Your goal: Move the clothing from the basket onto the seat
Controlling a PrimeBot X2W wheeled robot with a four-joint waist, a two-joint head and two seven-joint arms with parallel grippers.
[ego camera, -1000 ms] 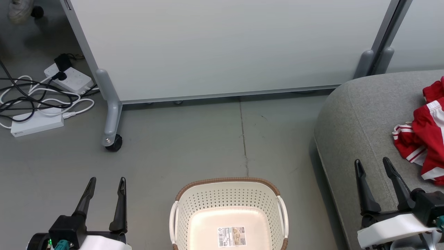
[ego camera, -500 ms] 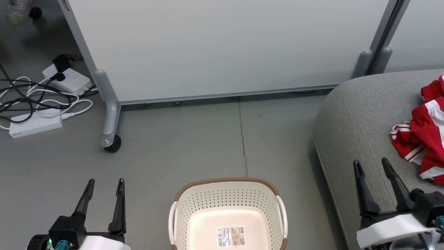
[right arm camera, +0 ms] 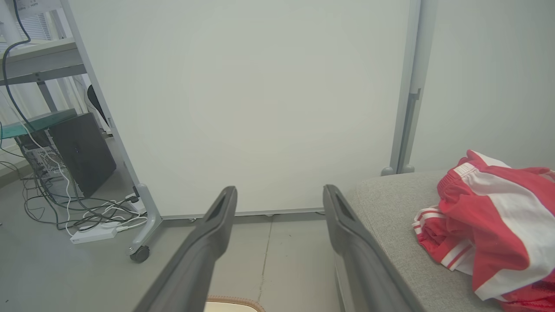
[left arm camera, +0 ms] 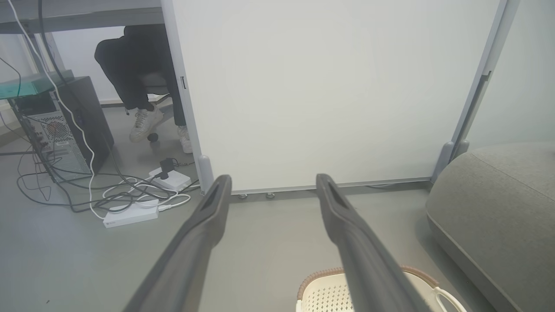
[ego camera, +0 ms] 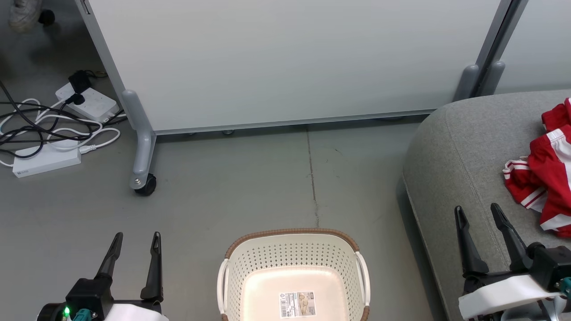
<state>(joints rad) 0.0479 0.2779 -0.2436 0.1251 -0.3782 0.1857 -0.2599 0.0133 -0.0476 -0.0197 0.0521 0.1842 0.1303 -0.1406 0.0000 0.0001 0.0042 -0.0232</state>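
Two pincers reported: left pincer (ego camera: pixel 138 235) and right pincer (ego camera: pixel 476 207) stand spread and empty, unchanged over the last second; only my head view has drifted slightly. Basket (ego camera: pixel 292 232): what shows of its inside is bare apart from a label sticker (ego camera: pixel 297 304). Clothing (ego camera: pixel 546 187): a red heap lying on the seat (ego camera: pixel 459 156), near my right pincer but apart from it. Judgement: transfer not yet done, clothing still left to fetch.
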